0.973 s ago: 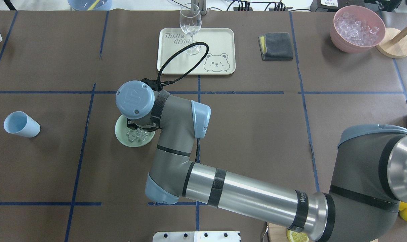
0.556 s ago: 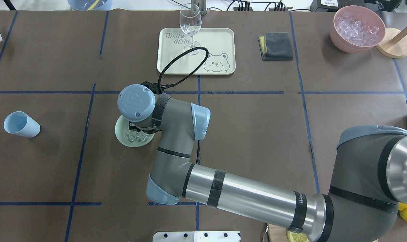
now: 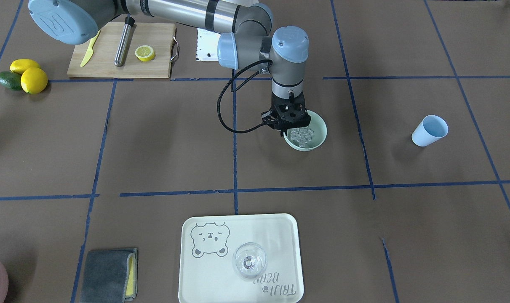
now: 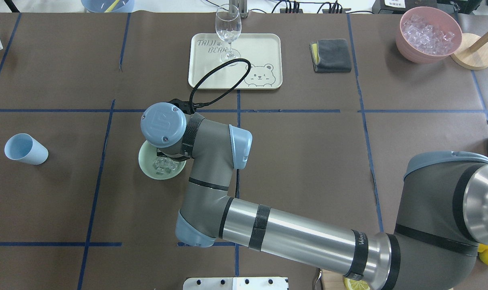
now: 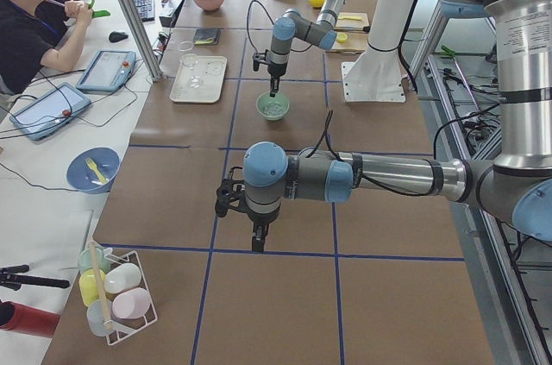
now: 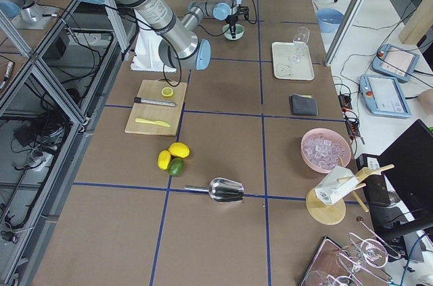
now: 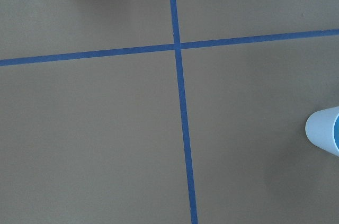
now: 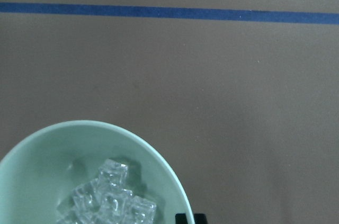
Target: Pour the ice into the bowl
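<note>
A round pale mint-green bowl is seen on a brown paper-covered table marked with blue tape lines, near the table's middle. A small heap of clear, glassy ice cubes is held inside the bowl. The right arm is stretched across the table, and its black two-finger right gripper is pointed straight down at the bowl's rim on the robot's right, just beside the ice. In the right wrist view only a dark fingertip is shown at the bottom edge, next to the rim, and the claw is clamped on the bowl. The left gripper is shown only in the left side view, hung above bare table well apart from the bowl; its claw state cannot be told. A light blue plastic cup is placed well apart from the bowl, towards the robot's left. On the operators' side, a cream rectangular tray with a bear drawing is laid out, and a clear wine glass is stood on it. A folded grey cloth is laid beside the tray. A pink bowl of ice is set at the far right corner in the overhead view.
</note>
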Motion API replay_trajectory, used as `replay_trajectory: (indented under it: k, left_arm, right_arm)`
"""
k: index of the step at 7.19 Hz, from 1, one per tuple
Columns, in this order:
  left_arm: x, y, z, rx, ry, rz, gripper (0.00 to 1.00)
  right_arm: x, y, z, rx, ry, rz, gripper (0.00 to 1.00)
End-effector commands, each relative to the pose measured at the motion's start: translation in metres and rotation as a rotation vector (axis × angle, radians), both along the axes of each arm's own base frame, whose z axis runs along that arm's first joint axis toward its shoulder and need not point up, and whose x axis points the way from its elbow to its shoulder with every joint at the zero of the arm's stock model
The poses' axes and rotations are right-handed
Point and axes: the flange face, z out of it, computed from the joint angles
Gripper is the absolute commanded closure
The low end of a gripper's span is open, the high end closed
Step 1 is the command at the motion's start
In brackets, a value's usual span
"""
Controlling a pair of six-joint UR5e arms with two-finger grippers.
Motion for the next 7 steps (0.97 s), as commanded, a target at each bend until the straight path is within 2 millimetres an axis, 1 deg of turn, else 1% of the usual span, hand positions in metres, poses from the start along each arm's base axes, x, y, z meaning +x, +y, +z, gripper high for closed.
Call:
replay_trajectory:
  k: [1,2,3,4,5,6,7]
  left_arm:
    - [0.000,0.000,0.001,-0.003,0.001,0.001,0.00]
    - [0.000,0.001,0.002,-0.006,0.001,0.001,0.00]
    - [0.000,0.001,0.002,-0.005,0.001,0.001,0.00]
    - [0.000,0.001,0.001,-0.003,0.001,0.001,0.00]
    - [0.000,0.000,0.000,0.000,0.001,0.001,0.00]
    - [0.000,0.000,0.000,0.000,0.001,0.001,0.00]
    - [0.000,0.000,0.000,0.001,0.000,0.001,0.00]
  right_arm:
    - [0.046,-0.026,-0.009,0.026,-0.054,-0.021,1.00]
    - [0.087,-0.040,0.003,0.039,-0.088,-0.019,1.00]
    - [0.136,-0.056,0.026,0.049,-0.110,-0.015,1.00]
    - [0.188,-0.070,0.064,0.076,-0.116,-0.070,1.00]
    - [0.242,-0.075,0.122,0.121,-0.087,-0.116,1.00]
    - [0.300,-0.081,0.176,0.188,-0.045,-0.181,1.00]
    - [0.345,-0.087,0.218,0.192,-0.029,-0.228,1.00]
